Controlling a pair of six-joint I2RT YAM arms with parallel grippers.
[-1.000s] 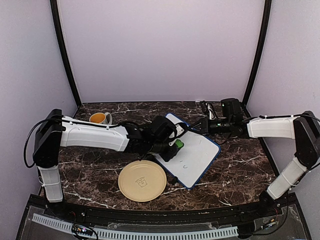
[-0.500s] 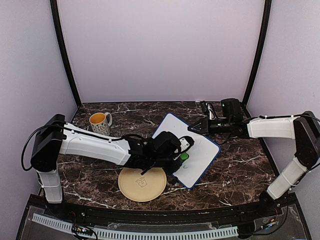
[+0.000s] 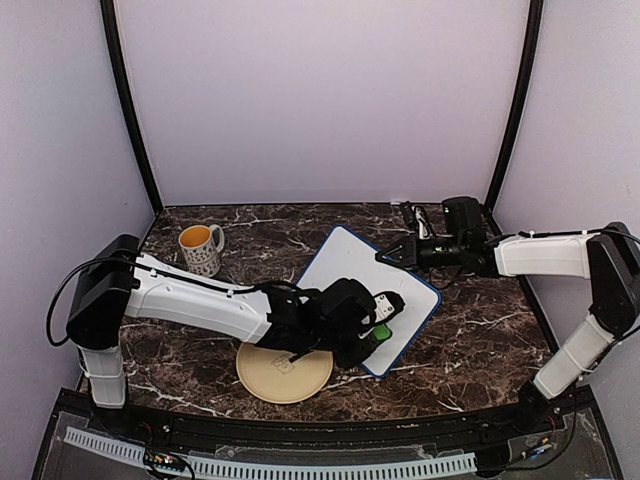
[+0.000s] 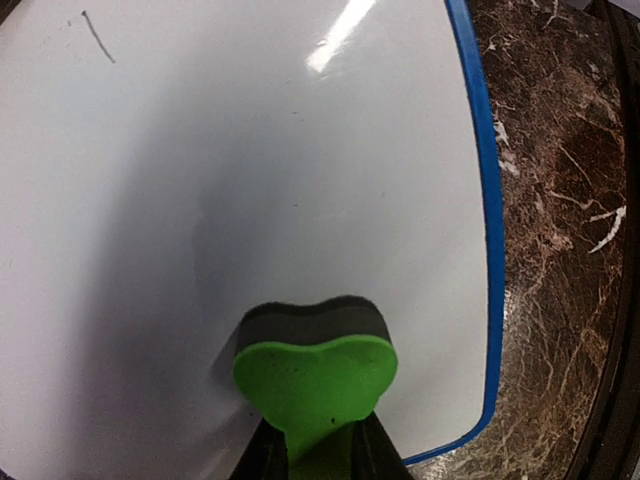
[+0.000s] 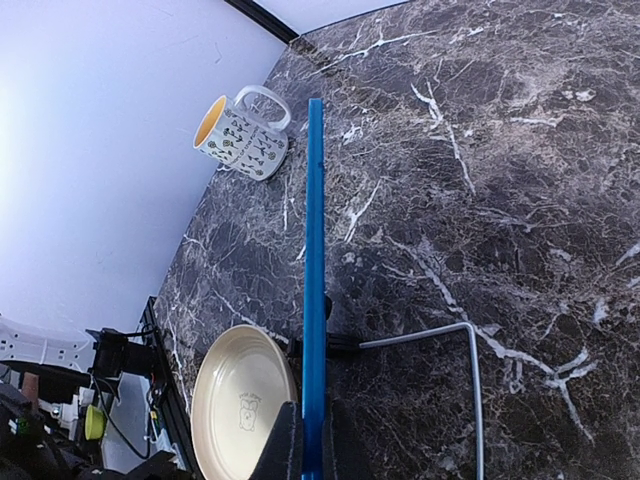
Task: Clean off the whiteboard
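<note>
Your left gripper (image 4: pixel 315 455) is clenched on the stem of the green heart-shaped foam eraser with a dark felt face (image 4: pixel 315 365). The pad sits on the small white rectangular whiteboard with a thin dark-blue frame (image 3: pixel 352 268), close to its nearest corner and just short of the frame. The board lies at an angle on the dark marble tabletop (image 3: pixel 480 340), with its near-left edge close by the round pale-yellow plate (image 3: pixel 262 375). Your right gripper (image 3: pixel 388 256) is pinched shut on the board's far edge. In the right wrist view the blue frame runs edge-on between its fingers, so the board is braced.

The white surface around the pad reads clean. What is left is a short thin dark stroke (image 4: pixel 97 35) at the upper left of the left wrist view. It looks like marker, though at this size it could be a scratch.

Carry the pad there in one flat pass with the felt face fully down, pressing evenly rather than tipping onto the heart's lobes. Push lightly enough that you do not lever the board out of the right fingers. Stay inside the frame, because catching the rim could skid the board toward the plate. Mind your left wrist, which hangs over the plate's far edge. The white patterned ceramic mug with a yellow inside (image 3: pixel 201 247) stands well apart at far left and is no concern.
</note>
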